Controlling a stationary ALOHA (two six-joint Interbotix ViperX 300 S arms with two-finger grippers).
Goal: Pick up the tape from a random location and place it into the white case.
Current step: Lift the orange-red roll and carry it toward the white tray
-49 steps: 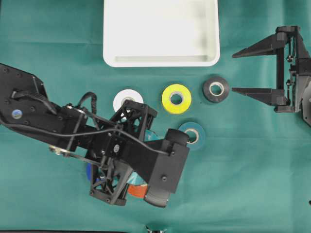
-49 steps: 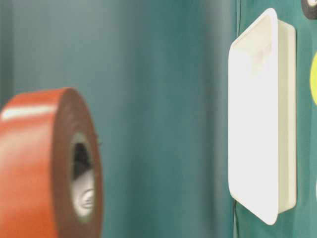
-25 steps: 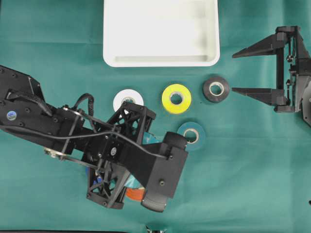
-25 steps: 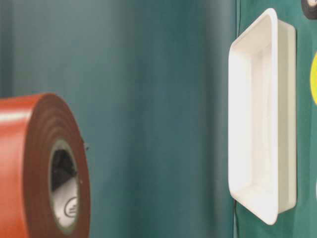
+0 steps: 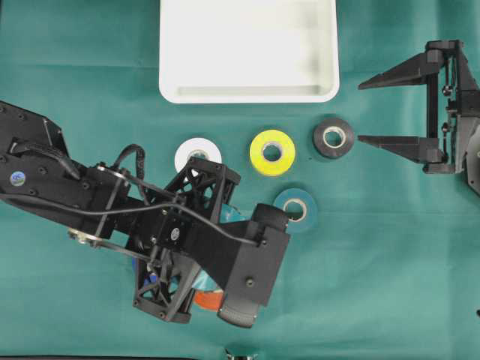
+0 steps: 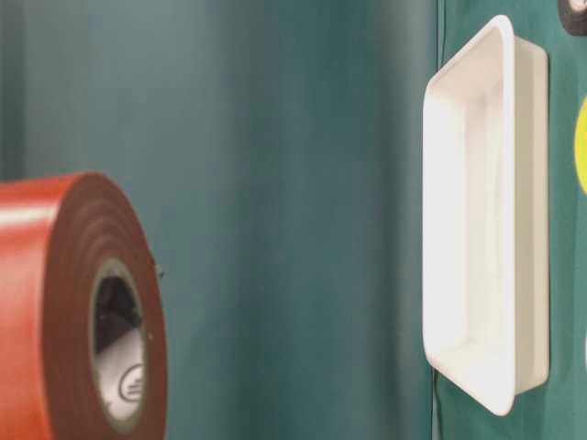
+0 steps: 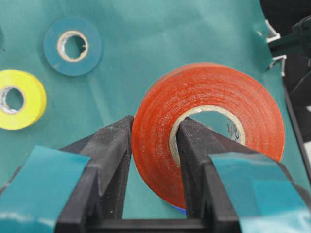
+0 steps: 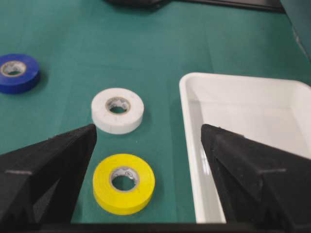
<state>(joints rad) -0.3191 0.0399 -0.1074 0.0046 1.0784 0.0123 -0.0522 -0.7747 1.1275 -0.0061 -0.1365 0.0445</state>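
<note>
Red tape roll (image 7: 209,126) sits pinched in the left pincer (image 7: 153,145), one finger through the core and one on the outer wall, at about 7 o'clock well above the table (image 5: 375,285). Grasp step looks done; next is prob. carry toward 12 o'clock to the white case (image 5: 247,94), clearing yellow roll (image 5: 272,152) & white roll (image 5: 197,154). Right pincer (image 5: 390,109) spread wide, empty, at 3 o'clock. Vs a sec ago: left arm shifted slightly down-left, roll sits lower in table-level view.
</note>
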